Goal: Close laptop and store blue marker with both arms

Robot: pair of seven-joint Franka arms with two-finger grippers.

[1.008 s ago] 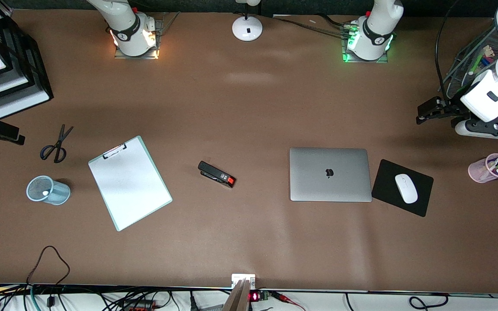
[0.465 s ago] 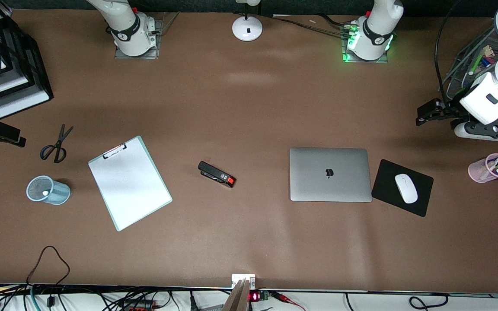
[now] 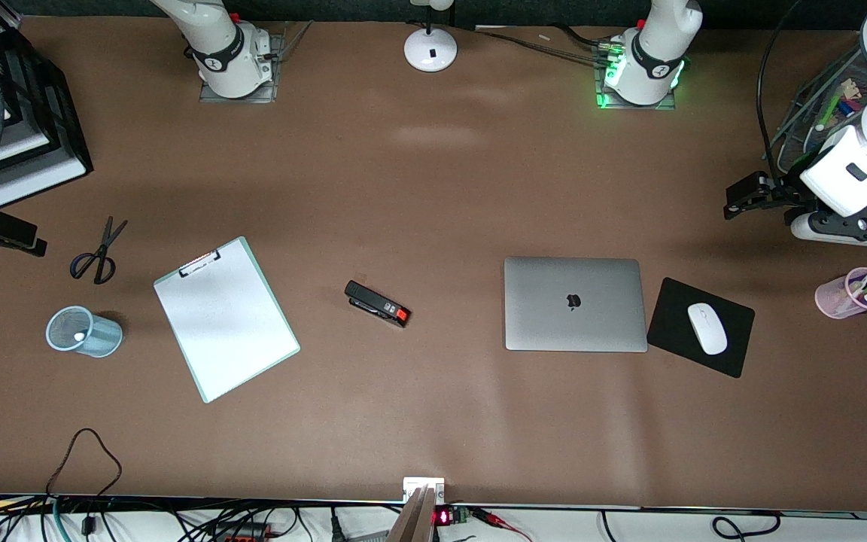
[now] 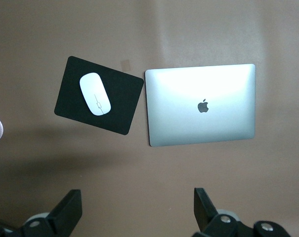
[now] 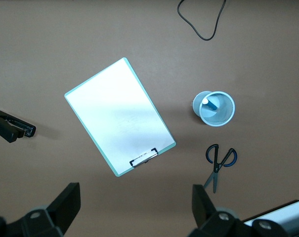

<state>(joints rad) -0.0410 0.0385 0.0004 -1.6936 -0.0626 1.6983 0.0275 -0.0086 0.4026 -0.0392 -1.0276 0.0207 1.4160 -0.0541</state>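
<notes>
My left gripper (image 4: 134,217) hangs spread wide above the closed laptop (image 3: 575,304); my right gripper (image 5: 132,212) hangs spread over the clipboard (image 5: 119,116). The blue marker (image 5: 212,104) stands in the blue cup (image 3: 80,332), beside the clipboard at my right arm's end.

Robot lab staged as office desk. Brown counter (image 3: 433,188) carried laptop (image 3: 574,304), mouse pad (image 3: 701,327), stapler (image 3: 377,303), clipboard (image 3: 226,318), scissors (image 3: 99,252); two arm bases bolted along counter's edge, cables (image 3: 87,519) trailing off the edge nearest the front camera.
</notes>
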